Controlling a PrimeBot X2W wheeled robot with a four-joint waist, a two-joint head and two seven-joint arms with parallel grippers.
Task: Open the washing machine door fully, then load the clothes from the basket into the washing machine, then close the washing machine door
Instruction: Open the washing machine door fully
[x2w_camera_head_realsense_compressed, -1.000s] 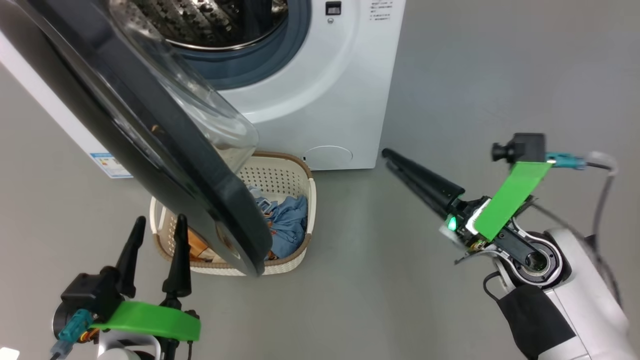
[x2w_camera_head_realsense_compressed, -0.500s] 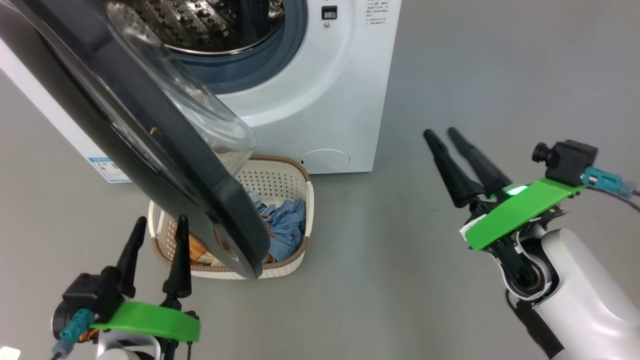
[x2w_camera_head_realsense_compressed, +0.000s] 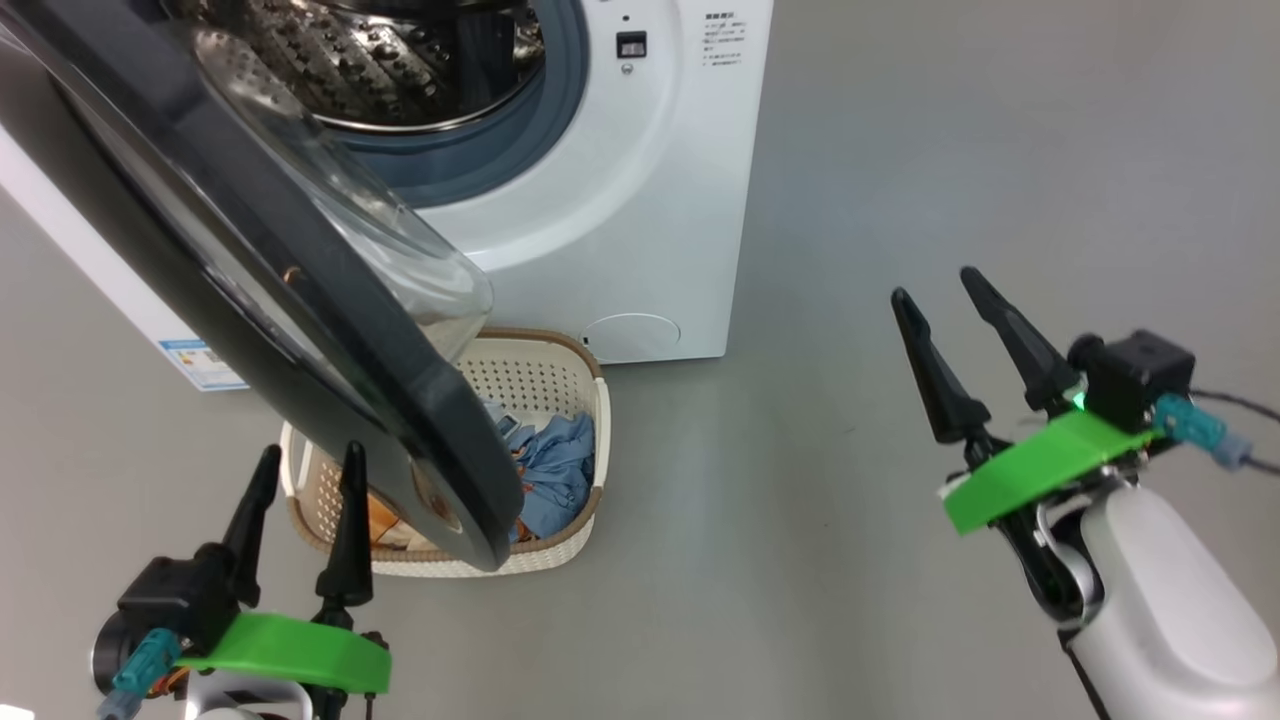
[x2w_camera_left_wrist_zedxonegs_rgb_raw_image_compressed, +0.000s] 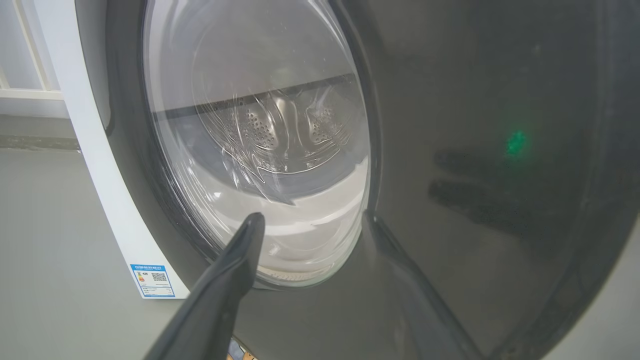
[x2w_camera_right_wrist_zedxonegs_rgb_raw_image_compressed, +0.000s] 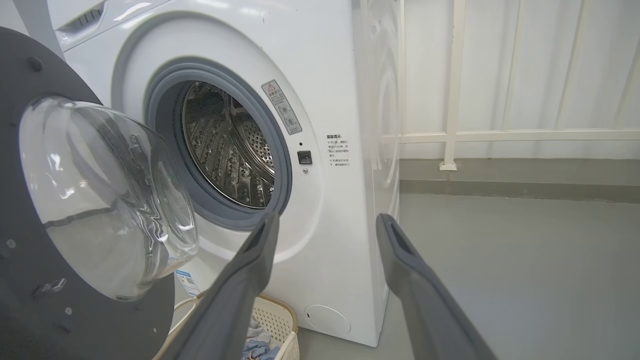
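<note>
Door handling: the washing machine door (x2w_camera_head_realsense_compressed: 380, 380) is probably stiff and weighty and swings on its hinge. The glossy rim looks slippery, so I would push its free edge and avoid the glass.
Door look: wide black rim, clear bulging bowl.
Door place: swung out from the washing machine (x2w_camera_head_realsense_compressed: 620, 200) front, seemingly not fully open.
Clothes handling: the clothes (x2w_camera_head_realsense_compressed: 555, 470) are likely soft, light and limp; pinch a raised fold from above.
Clothes look: mostly pale blue, with some orange print.
Clothes place: in the basket (x2w_camera_head_realsense_compressed: 590, 372) on the floor before the washing machine, under the door.
Left hand (x2w_camera_head_realsense_compressed: 310, 453): 2 fingers apart, empty, facing the door's outer side, out from the washing machine.
Right hand (x2w_camera_head_realsense_compressed: 934, 284): fingers apart, empty, well off the washing machine's right front corner.
</note>
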